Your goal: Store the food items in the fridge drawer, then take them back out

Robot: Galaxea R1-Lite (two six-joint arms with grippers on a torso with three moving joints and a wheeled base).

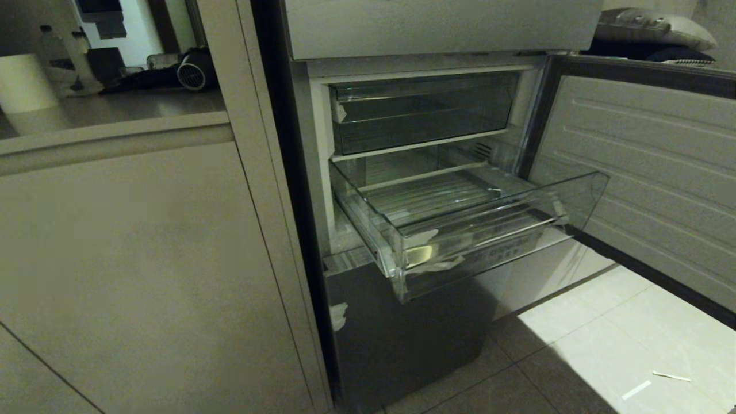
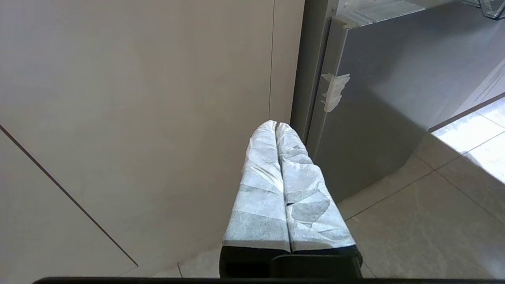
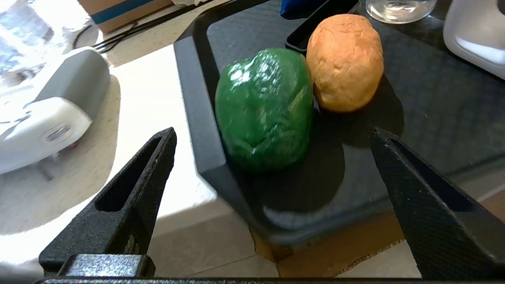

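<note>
The fridge (image 1: 402,172) stands between a pale cabinet wall (image 1: 144,259) and its own open door (image 1: 650,172), on a floor of light tiles (image 1: 604,345) where sunlight falls. Two small white strips (image 1: 637,390) lie on the tiles. The fridge drawer (image 1: 460,230) is pulled out, with white sticker scraps on its front, and nothing lies inside it. Above it one shallower clear tray (image 1: 422,112) stays pushed in.

No arm shows in the head view. The left gripper (image 2: 276,125) hangs low near the floor, pointing at the cabinet wall just beside the lower fridge door (image 2: 378,110); its two white-wrapped fingers (image 2: 260,189) are pressed together and hold nothing.

The right gripper (image 3: 272,134) hovers over a black tray (image 3: 197,98) that rests on a pale surface away from the fridge. Its two black fingers (image 3: 134,185) are spread wide apart and grasp nothing.

There are two food items, both on the black tray: one glossy green pepper (image 3: 262,108) near the tray's edge and one orange-brown potato (image 3: 345,61) touching it. The pepper lies between the open fingers, a little ahead of the tips.
</note>
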